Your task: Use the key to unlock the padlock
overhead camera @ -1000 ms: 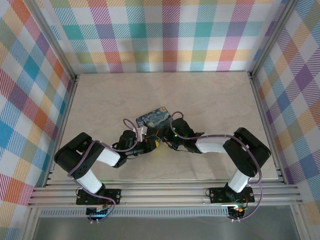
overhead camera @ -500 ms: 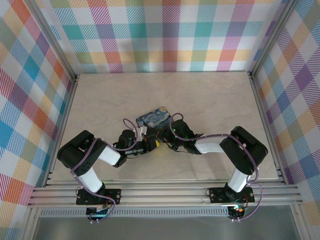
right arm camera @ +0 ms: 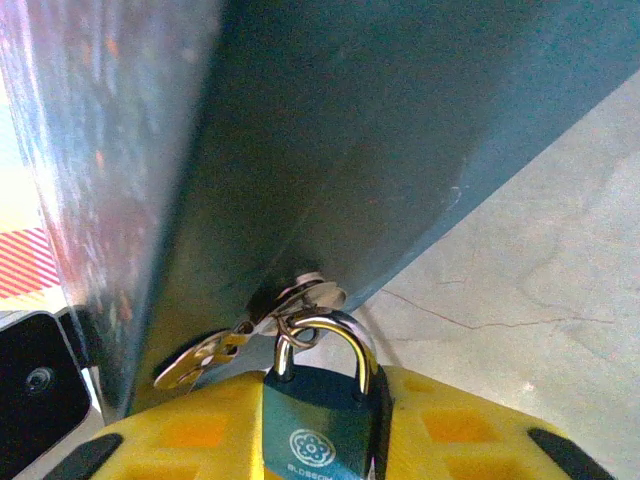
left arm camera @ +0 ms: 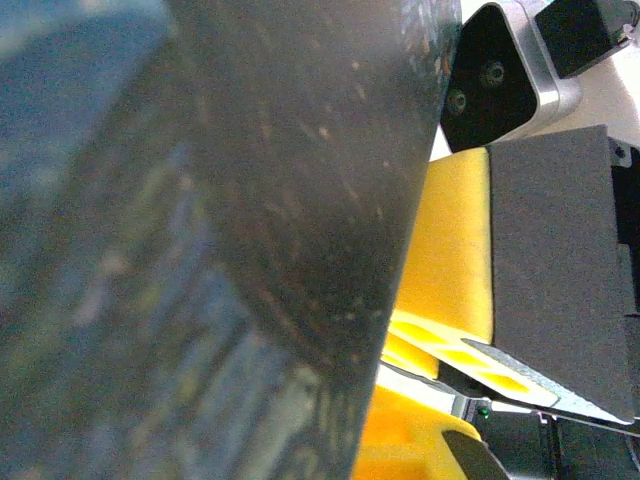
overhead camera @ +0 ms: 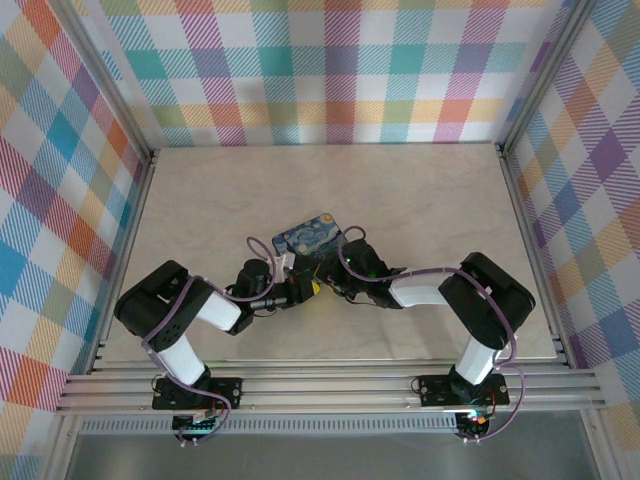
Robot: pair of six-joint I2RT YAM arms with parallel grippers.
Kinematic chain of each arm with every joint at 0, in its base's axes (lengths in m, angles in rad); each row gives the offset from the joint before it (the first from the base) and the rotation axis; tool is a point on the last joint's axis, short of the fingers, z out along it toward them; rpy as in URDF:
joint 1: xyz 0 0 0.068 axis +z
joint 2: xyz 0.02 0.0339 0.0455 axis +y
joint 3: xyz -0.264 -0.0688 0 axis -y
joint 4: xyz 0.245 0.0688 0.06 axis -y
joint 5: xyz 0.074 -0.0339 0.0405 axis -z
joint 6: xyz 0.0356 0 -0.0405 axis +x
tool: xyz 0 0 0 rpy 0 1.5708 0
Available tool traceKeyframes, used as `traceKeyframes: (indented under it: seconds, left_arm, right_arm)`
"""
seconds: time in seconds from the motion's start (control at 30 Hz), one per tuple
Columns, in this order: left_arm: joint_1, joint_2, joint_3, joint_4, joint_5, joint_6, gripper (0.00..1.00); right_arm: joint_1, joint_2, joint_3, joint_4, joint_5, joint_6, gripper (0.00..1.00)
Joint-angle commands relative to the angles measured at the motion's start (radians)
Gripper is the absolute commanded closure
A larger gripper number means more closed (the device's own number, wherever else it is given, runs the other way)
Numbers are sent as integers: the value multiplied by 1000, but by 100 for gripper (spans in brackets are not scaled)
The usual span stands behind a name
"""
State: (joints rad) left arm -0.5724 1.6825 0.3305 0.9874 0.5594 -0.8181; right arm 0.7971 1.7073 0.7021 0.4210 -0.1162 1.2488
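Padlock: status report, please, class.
Left gripper shut. Right gripper closing on padlock. Shackle closed through clasp of tin box. Box wall close above.

Even overhead light; wrist close-ups dim and blurred.

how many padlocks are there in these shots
1. The padlock hangs on the latch of the starry-night tin box, its body between the fingers of the right end effector. Another could be hidden.
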Motion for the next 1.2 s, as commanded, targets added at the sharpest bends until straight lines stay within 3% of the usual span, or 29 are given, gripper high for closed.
traceKeyframes:
  seconds: [0.0,0.27,0.7,1.17]
  left_arm:
    - [11,9,28,-5,27,35,100]
    - [11,-4,64,-87,22,89,100]
    - [-33,-151,85,-308,-138,290,100]
    - [-215,-334,108,-467,-445,602,100]
  right_arm:
    - [5,0,17,-28,9,-17,77]
    - [5,-7,26,-43,-2,-16,100]
    - [22,-66,87,-257,33,28,100]
    - [41,-75,157,-407,65,49,100]
